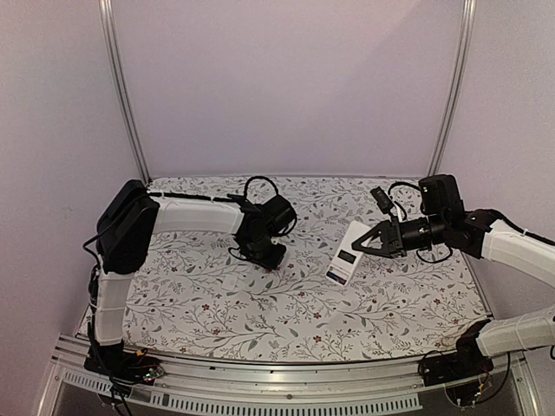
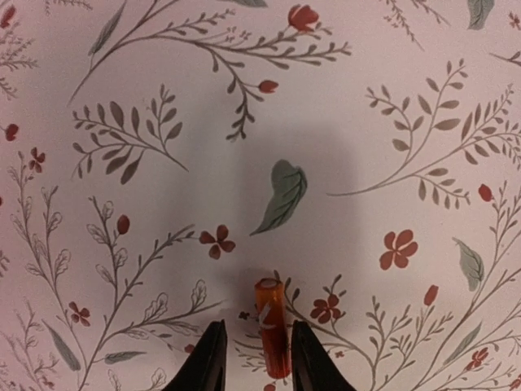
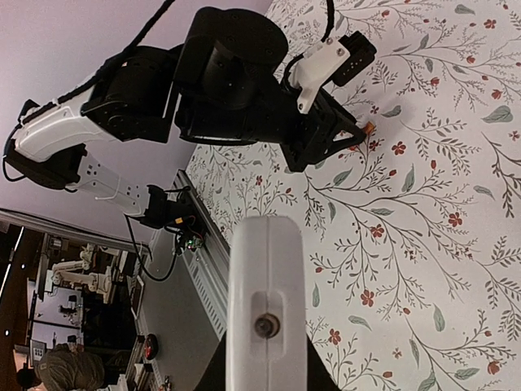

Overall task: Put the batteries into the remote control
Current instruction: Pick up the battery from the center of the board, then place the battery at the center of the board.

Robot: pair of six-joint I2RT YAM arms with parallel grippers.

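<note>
1. A tabletop (image 1: 217, 321) is carrying the whole scene. Its pale cloth is printed with grey-green leafy sprigs and small red flowers.
2. Plain lavender walls (image 1: 286, 87) are closing in the back and both sides, and two slanted metal posts (image 1: 121, 87) are rising from the far corners.
3. A ridged aluminium rail (image 1: 286, 381) is running along the near edge, where the arm bases are sitting.
4. The left pincer (image 2: 257, 342) is pointing down at the cloth near the middle of the tabletop. Its two dark fingers (image 2: 207, 362) are standing apart.
5. The orange battery (image 2: 271, 326) is lying flat on the cloth between those fingers. It is close against one finger, and a clear gap is showing beside the other.
6. The right pincer (image 1: 362, 243) is clamping the remote control (image 1: 347, 254) and holding it tilted above the right half of the tabletop. The remote's white back and dark rectangular recess are facing the overhead camera.
7. The right wrist view is looking along the remote's white edge towards the left arm. Beyond the rail it is showing a cluttered workshop area, too blurred to read.
</note>
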